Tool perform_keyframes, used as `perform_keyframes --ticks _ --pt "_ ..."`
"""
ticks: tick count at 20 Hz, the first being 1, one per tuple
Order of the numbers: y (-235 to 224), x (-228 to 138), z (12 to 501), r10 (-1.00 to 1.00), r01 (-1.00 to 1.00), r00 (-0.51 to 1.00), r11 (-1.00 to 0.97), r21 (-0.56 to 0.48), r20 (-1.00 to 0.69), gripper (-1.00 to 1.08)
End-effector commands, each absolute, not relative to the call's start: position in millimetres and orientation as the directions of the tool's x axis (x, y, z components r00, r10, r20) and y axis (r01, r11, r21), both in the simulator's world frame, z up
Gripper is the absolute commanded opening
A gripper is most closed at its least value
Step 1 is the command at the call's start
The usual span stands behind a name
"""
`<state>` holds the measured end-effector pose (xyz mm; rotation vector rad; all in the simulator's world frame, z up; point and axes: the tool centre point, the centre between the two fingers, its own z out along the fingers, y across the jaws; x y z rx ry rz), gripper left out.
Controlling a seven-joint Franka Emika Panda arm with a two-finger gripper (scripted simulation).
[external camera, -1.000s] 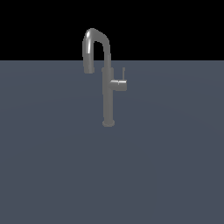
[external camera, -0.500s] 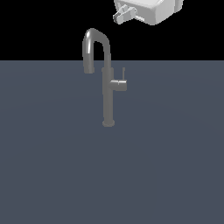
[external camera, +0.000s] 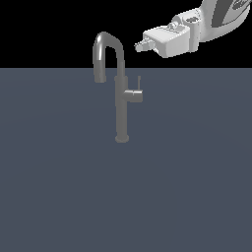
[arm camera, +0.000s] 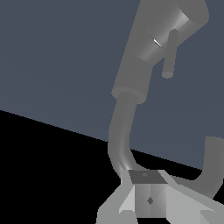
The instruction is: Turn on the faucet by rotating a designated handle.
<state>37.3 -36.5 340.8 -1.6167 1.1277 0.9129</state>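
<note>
Gripper (external camera: pixel 140 47) state: cannot tell whether the jaws are parted or closed; the fingertips are showing only as a small cluster in the exterior view, and the wrist view is giving just blurred finger bases. Nothing is sitting between them, as far as can be made out.

Going left to right in the exterior view:
- faucet (external camera: pixel 121 106) is standing upright on the dark blue-grey floor (external camera: pixel 59 187), with its arched spout opening hanging toward the exterior view's left
- handle (external camera: pixel 135 95) is jutting from the column toward the exterior view's right, thin lever pin pointing upward
- gripper is hovering about level with and to the right of the arch, apart from it, not touching the handle

Risks, judged:
- descending straight from here, the fingers may be clipping the spout arch, since they are sitting close beside it
- pin is slim; a misaligned approach could be pushing the stub instead of the lever, or slipping off, giving no rotation
</note>
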Motion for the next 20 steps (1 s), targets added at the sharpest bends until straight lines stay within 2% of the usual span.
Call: perform_keyframes --ticks 1,12,20 --pt "-41.1 47.0 325.8 -0.222 -0.970 0.244 -0.072 -0.234 -0.944 -1.00" --pt "-52.1 71.5 267.5 -0.062 -0.984 0.058 0.162 -0.067 -0.996 -1.00" --pt "-52.7 76.4 249.2 -0.006 -0.975 0.009 0.224 -0.010 -1.000 -1.00"
